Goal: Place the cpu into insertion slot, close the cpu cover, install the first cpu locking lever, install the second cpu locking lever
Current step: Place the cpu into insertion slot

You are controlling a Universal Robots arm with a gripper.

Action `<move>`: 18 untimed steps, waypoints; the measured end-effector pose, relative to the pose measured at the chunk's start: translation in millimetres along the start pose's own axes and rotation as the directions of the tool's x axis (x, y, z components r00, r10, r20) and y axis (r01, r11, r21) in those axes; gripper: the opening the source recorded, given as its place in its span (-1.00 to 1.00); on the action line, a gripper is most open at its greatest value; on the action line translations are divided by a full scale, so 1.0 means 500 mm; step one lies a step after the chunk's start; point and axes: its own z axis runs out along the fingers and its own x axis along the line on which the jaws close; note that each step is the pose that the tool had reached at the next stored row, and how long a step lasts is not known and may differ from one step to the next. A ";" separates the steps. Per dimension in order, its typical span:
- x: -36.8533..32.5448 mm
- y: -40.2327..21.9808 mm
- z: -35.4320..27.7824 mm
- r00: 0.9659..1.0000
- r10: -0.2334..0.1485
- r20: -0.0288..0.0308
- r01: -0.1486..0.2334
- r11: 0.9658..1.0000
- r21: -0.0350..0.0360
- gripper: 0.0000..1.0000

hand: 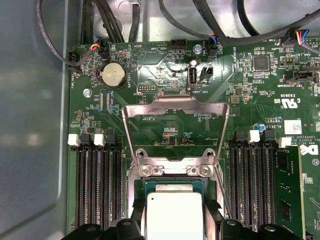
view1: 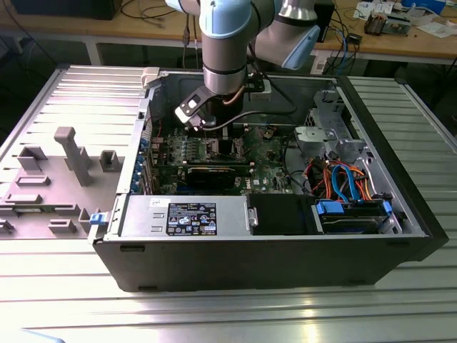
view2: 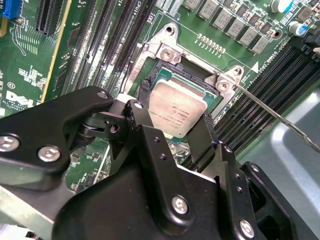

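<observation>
The cpu, a flat square chip with a silvery top, sits between my black fingertips directly over the insertion slot, slightly tilted against its rim. My gripper is shut on the cpu's two opposite edges. In the first wrist view the cpu covers most of the insertion slot, with my gripper around it. The cpu cover is swung open and lies back from its hinge. A thin wire locking lever stands raised beside the socket. In the exterior view my gripper is low inside the computer case.
Long black memory slots flank the socket on both sides. A round coin battery and black cables lie beyond the cover. In the exterior view, a power supply, drive bay and case walls hem in the board.
</observation>
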 end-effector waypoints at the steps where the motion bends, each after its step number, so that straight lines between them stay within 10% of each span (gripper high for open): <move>1: 0.000 0.000 0.000 1.000 0.000 0.000 0.000 1.000 0.000 0.08; 11: 0.000 0.000 0.000 1.000 0.001 0.000 -0.001 1.000 0.000 0.36; 18: 0.001 0.002 -0.026 1.000 0.001 0.000 -0.001 1.000 0.003 0.36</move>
